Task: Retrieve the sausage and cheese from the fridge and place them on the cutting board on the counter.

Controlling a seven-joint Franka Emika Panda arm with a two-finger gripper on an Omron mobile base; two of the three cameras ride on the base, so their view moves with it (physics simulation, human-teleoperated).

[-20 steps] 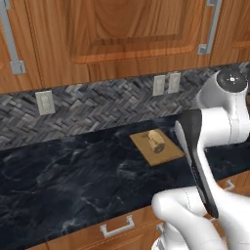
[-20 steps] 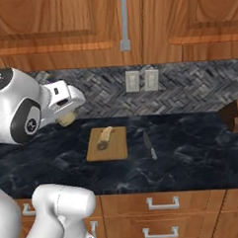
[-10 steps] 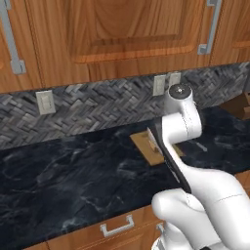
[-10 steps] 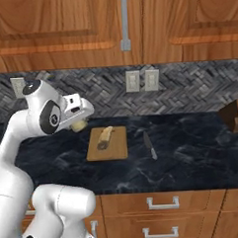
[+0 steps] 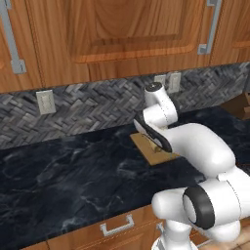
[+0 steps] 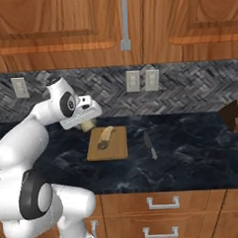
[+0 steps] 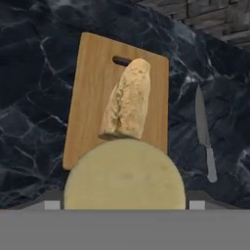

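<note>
A home kitchen. A black marble-look counter (image 6: 192, 152) runs under reddish wooden wall cabinets (image 6: 61, 25), backed by a grey herringbone tile backsplash (image 6: 188, 87). A cutting board (image 6: 117, 149) and knife (image 6: 149, 145) lie out.

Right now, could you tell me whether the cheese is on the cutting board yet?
Not yet: the cheese sits in the gripper above the cutting board's near edge.

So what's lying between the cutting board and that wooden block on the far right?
A knife, on the counter close beside the cutting board; from it to the wooden block the counter is bare. The right base view shows it.
</note>
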